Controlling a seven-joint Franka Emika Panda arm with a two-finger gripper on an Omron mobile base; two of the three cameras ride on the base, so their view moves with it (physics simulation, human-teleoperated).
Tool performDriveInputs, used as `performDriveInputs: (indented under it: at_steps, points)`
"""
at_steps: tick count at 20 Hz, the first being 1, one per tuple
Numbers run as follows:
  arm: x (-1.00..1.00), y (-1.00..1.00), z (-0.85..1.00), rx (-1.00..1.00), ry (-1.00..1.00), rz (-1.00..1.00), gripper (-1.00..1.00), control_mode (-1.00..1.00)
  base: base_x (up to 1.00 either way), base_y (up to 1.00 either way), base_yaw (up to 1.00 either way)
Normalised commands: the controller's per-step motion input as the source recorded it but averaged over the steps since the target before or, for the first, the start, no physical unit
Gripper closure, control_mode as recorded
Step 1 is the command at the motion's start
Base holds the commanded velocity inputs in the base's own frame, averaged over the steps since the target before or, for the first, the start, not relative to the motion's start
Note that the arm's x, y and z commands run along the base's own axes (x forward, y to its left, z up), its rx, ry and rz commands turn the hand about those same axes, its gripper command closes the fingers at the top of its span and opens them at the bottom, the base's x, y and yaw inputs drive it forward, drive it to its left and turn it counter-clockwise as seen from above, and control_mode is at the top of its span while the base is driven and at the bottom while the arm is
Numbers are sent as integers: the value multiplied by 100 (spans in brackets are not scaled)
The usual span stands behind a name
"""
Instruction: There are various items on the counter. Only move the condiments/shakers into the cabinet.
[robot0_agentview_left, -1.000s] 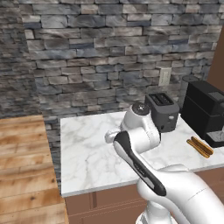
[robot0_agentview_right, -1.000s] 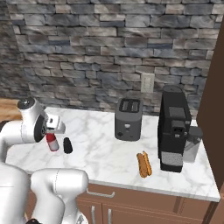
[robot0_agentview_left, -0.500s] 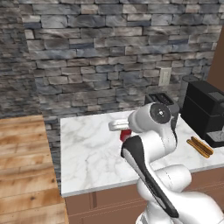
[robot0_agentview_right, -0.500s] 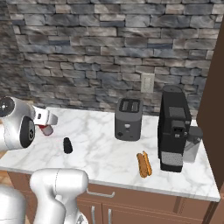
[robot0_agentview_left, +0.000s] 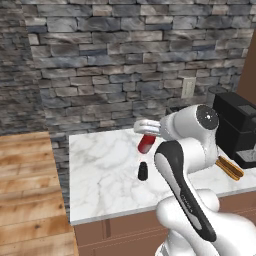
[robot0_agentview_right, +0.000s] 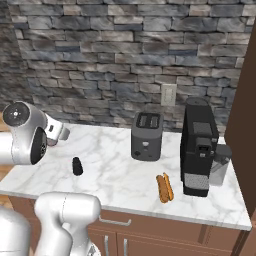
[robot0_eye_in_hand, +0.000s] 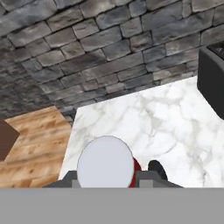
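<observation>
My gripper (robot0_agentview_left: 147, 129) is shut on a red bottle (robot0_agentview_left: 146, 143) and holds it tilted in the air over the white marble counter (robot0_agentview_left: 105, 175). In the hand view the bottle's pale round end (robot0_eye_in_hand: 105, 161) sits between my fingertips, with the gripper (robot0_eye_in_hand: 107, 178) at the bottom edge. A short black shaker (robot0_agentview_left: 143, 171) stands on the counter just below the bottle, and it appears again as the shaker (robot0_agentview_right: 77, 166) and the shaker (robot0_eye_in_hand: 156, 168). The brown cabinet (robot0_agentview_right: 244, 135) rises at the far right.
A dark grey toaster (robot0_agentview_right: 146, 136) stands at the back of the counter, with a black coffee machine (robot0_agentview_right: 199, 148) to its right. A hot dog (robot0_agentview_right: 164, 187) lies near the front edge. Wood floor (robot0_agentview_left: 27, 190) lies left of the counter, and a stone wall is behind it.
The red bottle has come up off the counter beside the shaker, held in my gripper. My arm's upper joints have swung round. The shaker has not moved.
</observation>
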Motion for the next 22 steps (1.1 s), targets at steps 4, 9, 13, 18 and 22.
performDriveInputs:
  at_steps: [4,9,13,18,22]
  points:
    - [-6,0,0,0,0,0,100,100,-65,0,0]
    - [0,0,0,0,0,0,100,100,-100,-3,0]
    - [0,0,0,0,0,0,100,100,-100,-14,-1]
    - [0,0,0,0,0,0,100,100,-100,-45,-4]
    - [0,0,0,0,0,0,100,100,-100,-80,-7]
